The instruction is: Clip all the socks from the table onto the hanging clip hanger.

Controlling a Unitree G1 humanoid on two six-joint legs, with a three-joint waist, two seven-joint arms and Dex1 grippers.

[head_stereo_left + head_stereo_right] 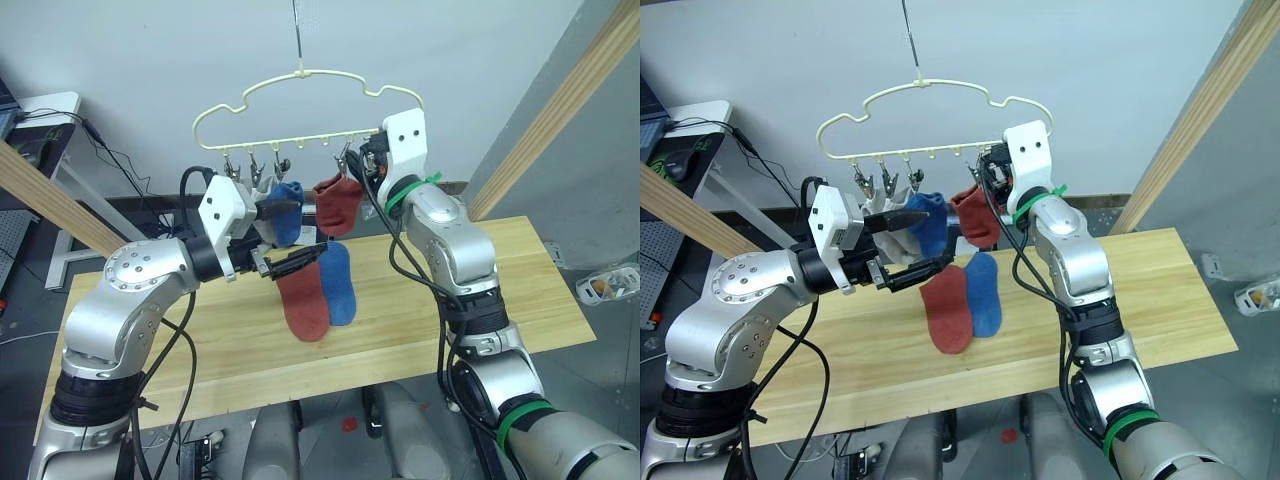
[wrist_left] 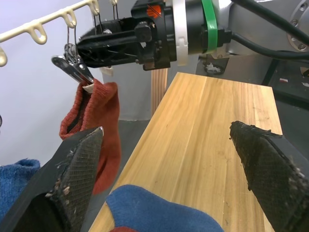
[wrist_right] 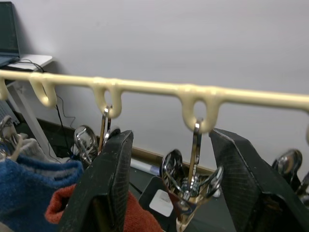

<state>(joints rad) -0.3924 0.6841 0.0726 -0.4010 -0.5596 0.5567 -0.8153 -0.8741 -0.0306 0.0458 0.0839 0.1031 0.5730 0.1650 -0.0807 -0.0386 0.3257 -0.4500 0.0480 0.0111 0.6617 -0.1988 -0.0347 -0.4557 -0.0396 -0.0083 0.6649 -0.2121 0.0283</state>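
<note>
Now the red sock (image 1: pixel 304 295) and blue sock (image 1: pixel 339 283) on the table (image 1: pixel 480 300) lie lengthwise just below the left gripper (image 1: pixel 283 238) (nearer arm, wide open, empty); the right gripper (image 3: pixel 178 179), also open, is at the hanger (image 1: pixel 300 110).

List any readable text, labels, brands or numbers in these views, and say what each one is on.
None can be read.
Rust-red sock on the clip hanger: the small pale piece at its cuff is the clip's tip, with no legible print.
Table, right pincer and left pincer: no markings visible.
</note>
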